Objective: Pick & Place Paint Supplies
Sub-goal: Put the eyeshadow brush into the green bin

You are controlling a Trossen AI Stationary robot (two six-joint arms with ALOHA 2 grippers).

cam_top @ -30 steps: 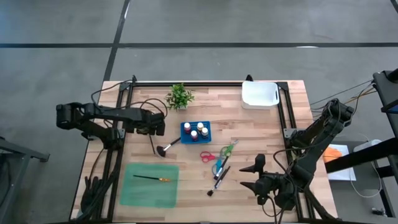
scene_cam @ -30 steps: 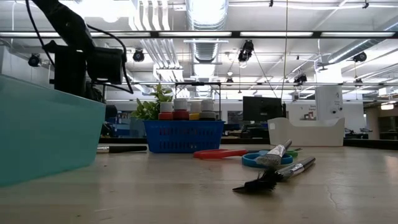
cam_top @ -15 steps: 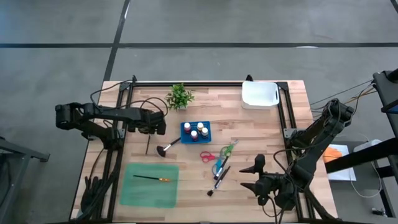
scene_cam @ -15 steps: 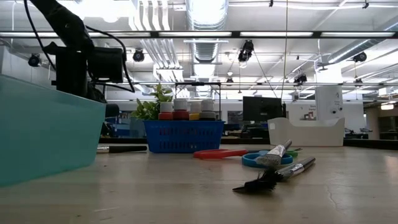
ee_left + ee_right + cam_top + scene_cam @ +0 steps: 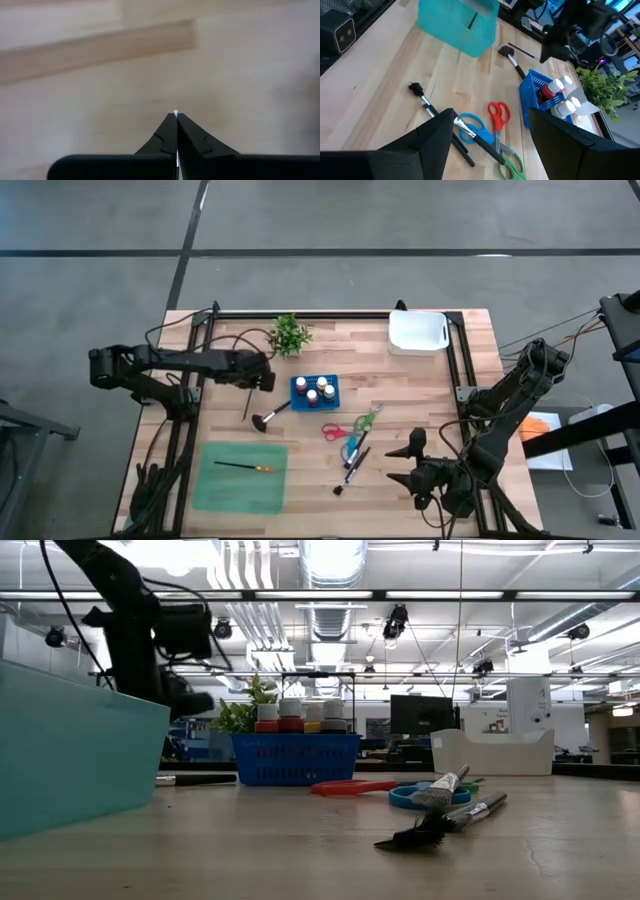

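My left gripper [image 5: 258, 383] hovers between the blue basket [image 5: 315, 391] of paint bottles and the table's left rail, just far of a fan brush [image 5: 266, 418] that lies flat. In the left wrist view its fingers [image 5: 176, 114] are shut, tips together over bare wood. A thin dark line runs from under it toward the near edge; held brush or shadow, I cannot tell. Red scissors [image 5: 335, 430], blue scissors [image 5: 352, 448], green scissors [image 5: 368, 420] and dark brushes [image 5: 352, 470] lie mid-table. My right gripper [image 5: 407, 461] waits open near the right near corner. My left gripper shows a tiny white speck [image 5: 175, 112] right between its shut fingertips. That is a thin held thing, not only the tips themselves. Its pale tip reaches just past the fingers in the left wrist view.
A green tray [image 5: 240, 485] at the near left holds one thin brush [image 5: 243, 467]. A potted plant [image 5: 289, 335] and a white bin [image 5: 417, 332] stand along the far edge. Black rails run down both sides. Bare wood lies between the tray and the scissors.
My left gripper has moved toward the table's right edge and slightly toward the far edge, nearer the blue basket, and its wrist has turned. The thin dark line under it has swung with it. Everything on the table has kept its place.
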